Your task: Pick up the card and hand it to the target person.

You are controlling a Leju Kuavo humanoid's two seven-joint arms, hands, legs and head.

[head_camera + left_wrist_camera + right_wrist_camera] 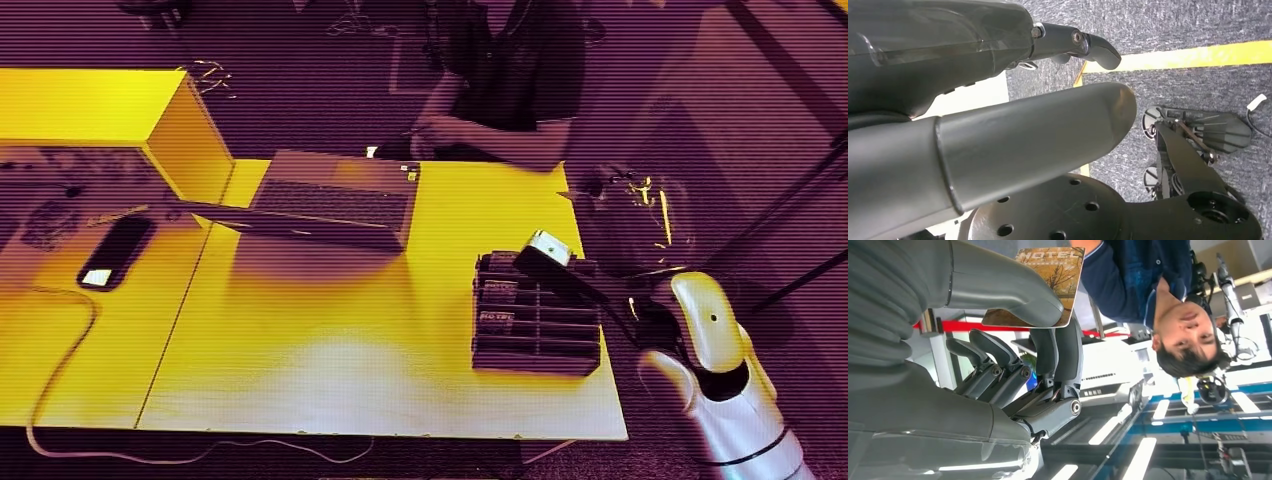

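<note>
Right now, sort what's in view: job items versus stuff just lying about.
Job:
- card, pinched in the right hand
- person seated across the table
- card rack

Lying about:
- laptop
- dark device
- cable
- left hand, holding nothing

Brown "HOTEL" card (1048, 280) pinched btwn right hand (1013, 340) thumb & fingers, above card rack (535, 315).
</note>
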